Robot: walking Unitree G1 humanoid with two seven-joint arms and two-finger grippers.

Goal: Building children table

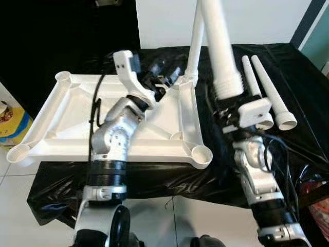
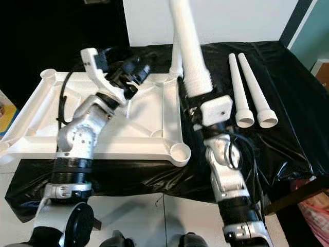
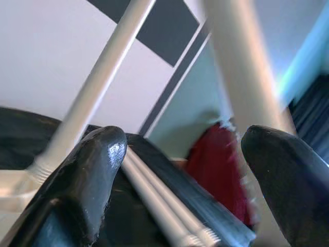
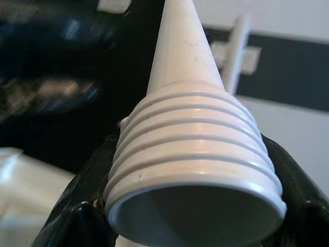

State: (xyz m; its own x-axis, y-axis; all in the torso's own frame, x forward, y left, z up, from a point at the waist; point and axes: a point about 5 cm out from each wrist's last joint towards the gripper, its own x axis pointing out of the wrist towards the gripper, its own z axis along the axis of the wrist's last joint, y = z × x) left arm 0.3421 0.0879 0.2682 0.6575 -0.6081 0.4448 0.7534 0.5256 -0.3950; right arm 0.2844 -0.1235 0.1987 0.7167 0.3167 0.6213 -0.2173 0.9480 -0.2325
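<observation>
A white plastic tabletop (image 1: pixel 67 118) lies upside down on a black-covered table. One white leg (image 1: pixel 196 46) stands upright in its far right corner socket. My right gripper (image 1: pixel 229 105) is shut on the threaded end of a second leg (image 1: pixel 218 46), held just right of the tabletop with its thin end pointing up. The right wrist view shows that ribbed end (image 4: pixel 190 144) clamped between the black fingers. My left gripper (image 1: pixel 164 74) hovers open over the tabletop's far right part, close to the standing leg. Its fingers (image 3: pixel 87 180) hold nothing.
Two more white legs (image 1: pixel 264 92) lie side by side on the black cloth (image 1: pixel 298 128) at the right. An empty corner socket (image 1: pixel 201 153) sits at the tabletop's near right. A yellow bag (image 1: pixel 10 121) stands on the floor at the left.
</observation>
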